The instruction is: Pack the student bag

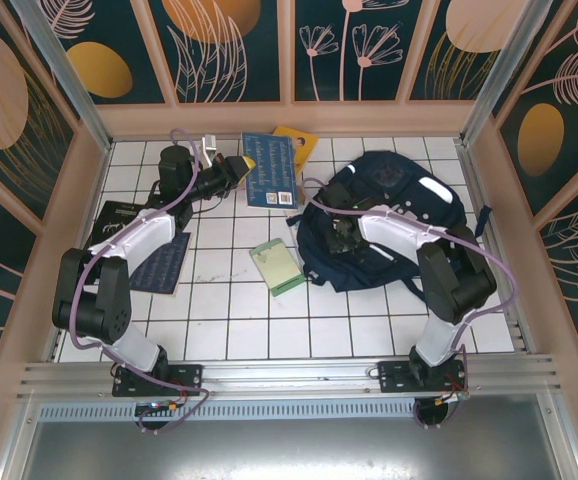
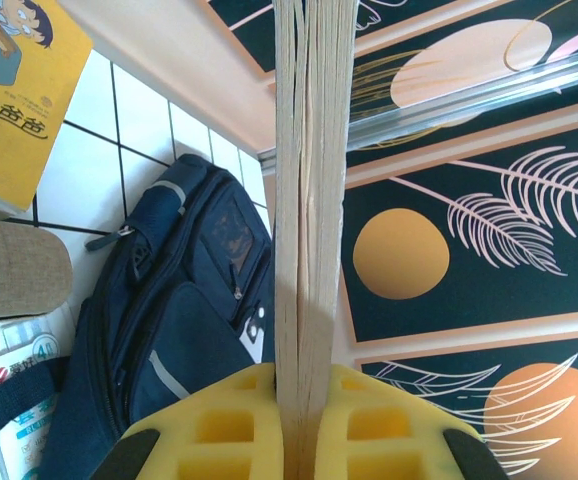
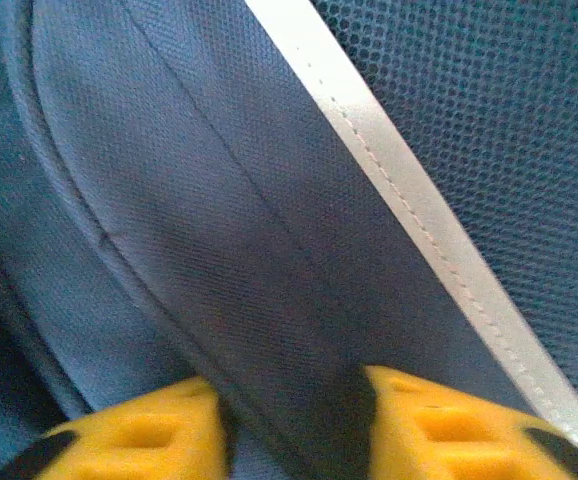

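The student bag (image 1: 394, 215), navy with white stripes, lies on the right of the tiled table. My right gripper (image 1: 337, 230) is down on its left part. In the right wrist view a fold of the bag's navy fabric (image 3: 269, 250) fills the gap between the yellow fingers (image 3: 439, 420) of the right gripper (image 3: 291, 400), which is closing on it. My left gripper (image 1: 237, 168) is at the back, shut on a blue book (image 1: 272, 170). The left wrist view has the book's page edge (image 2: 314, 180) clamped in the left gripper (image 2: 304, 385), with the bag (image 2: 169, 330) behind.
A yellow book (image 1: 296, 140) lies under the blue one at the back wall. A green notebook (image 1: 277, 266) lies mid-table, left of the bag. Dark flat items (image 1: 134, 215) and a dark blue one (image 1: 161, 262) lie at the left. Wooden walls enclose the table.
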You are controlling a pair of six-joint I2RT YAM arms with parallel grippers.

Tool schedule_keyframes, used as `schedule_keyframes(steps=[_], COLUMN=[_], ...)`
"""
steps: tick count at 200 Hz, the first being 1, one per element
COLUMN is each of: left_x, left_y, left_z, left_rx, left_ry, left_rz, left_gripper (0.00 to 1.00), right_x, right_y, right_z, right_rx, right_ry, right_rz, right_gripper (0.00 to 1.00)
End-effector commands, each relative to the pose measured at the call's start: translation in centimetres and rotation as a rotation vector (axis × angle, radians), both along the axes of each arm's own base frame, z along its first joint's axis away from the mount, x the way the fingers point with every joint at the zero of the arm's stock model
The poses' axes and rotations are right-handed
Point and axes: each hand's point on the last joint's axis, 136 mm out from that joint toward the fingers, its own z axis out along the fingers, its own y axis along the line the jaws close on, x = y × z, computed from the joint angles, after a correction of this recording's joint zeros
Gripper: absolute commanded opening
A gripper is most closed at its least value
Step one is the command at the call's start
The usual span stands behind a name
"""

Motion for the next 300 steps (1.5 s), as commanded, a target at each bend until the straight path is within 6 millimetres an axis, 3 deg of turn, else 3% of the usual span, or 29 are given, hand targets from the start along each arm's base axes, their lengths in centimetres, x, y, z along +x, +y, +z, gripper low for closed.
schedule_keyframes(steps=[1, 20, 42, 84, 101, 161, 170, 200, 215, 218, 229, 247, 250, 261, 300], left_x=[-0.1, -0.1, -0.1, 0.3, 0.4, 0.7, 0.5, 0.7, 0.5, 0.7, 0.6, 0.4, 0.8, 1.0, 1.8], left_y=[0.2, 0.2, 0.5, 1.5, 2.0, 2.2, 2.1, 0.3, -1.2, -1.7, -3.2, -5.2, -5.5, -6.4, -10.3], left_z=[2.8, 2.7, 2.5, 1.1, 0.8, 0.8, -0.3, 0.3, -0.4, 0.5, 0.3, 0.2, -1.0, -1.6, -2.3], left_rx=[-0.009, -0.005, 0.018, 0.045, 0.035, -0.083, -0.102, -0.131, -0.130, -0.140, -0.156, -0.196, -0.192, -0.211, -0.235], left_ry=[-0.086, -0.086, -0.090, -0.052, -0.035, -0.001, 0.023, 0.013, 0.034, 0.015, 0.028, 0.042, 0.066, 0.086, 0.094], left_rz=[-0.011, -0.010, 0.000, 0.049, 0.064, 0.105, 0.108, 0.091, 0.085, 0.081, 0.067, 0.056, 0.061, 0.071, 0.070], left_gripper=[0.00, 0.00, 0.00, 0.00, 0.00, 0.00, 0.00, 0.00, 0.00, 0.00, 0.00, 0.00, 0.00, 0.00, 0.00], right_x=[0.6, 1.7, 3.1, 6.5, 8.7, 11.2, 11.5, 11.9, 12.1, 12.2, 12.5, 12.9, 12.9, 13.1, 13.3], right_y=[-0.8, 0.4, 1.8, 5.3, 3.9, 3.9, 3.7, 3.4, 3.0, 3.0, 2.6, 2.4, 2.4, 2.3, 2.9], right_z=[-1.1, -0.1, 2.4, 10.3, 12.4, 20.3, 21.4, 24.1, 25.3, 25.5, 26.1, 26.5, 26.5, 26.7, 27.9], right_rx=[-0.041, -0.023, 0.026, 0.206, 0.250, 0.552, 0.604, 0.758, 0.814, 0.824, 0.856, 0.892, 0.895, 0.911, 0.974], right_ry=[0.015, -0.010, -0.039, -0.140, -0.158, -0.224, -0.234, -0.241, -0.252, -0.253, -0.256, -0.250, -0.248, -0.245, -0.236], right_rz=[-0.003, 0.007, 0.005, 0.008, -0.054, -0.065, -0.062, -0.050, -0.051, -0.050, -0.062, -0.076, -0.077, -0.081, -0.082], right_gripper=[0.20, 0.00, 0.00, 0.00, 0.00, 0.00, 0.00, 0.00, 0.00, 0.00, 0.00, 0.00, 0.00, 0.00, 0.00])
